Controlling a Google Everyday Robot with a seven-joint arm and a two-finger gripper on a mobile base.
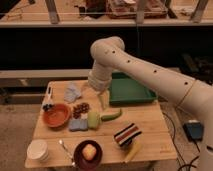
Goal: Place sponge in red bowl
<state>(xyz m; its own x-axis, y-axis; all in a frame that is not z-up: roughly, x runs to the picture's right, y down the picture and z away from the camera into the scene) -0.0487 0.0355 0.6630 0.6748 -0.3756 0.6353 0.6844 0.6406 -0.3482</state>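
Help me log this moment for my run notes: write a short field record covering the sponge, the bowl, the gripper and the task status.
sponge: blue rectangular sponge, flat on the wooden table, not held
bowl: red round bowl, just left of the sponge
gripper: gripper hangs over the table beside the green plastic tray, up and right of the sponge, apart from it
status: sponge not yet in the bowl
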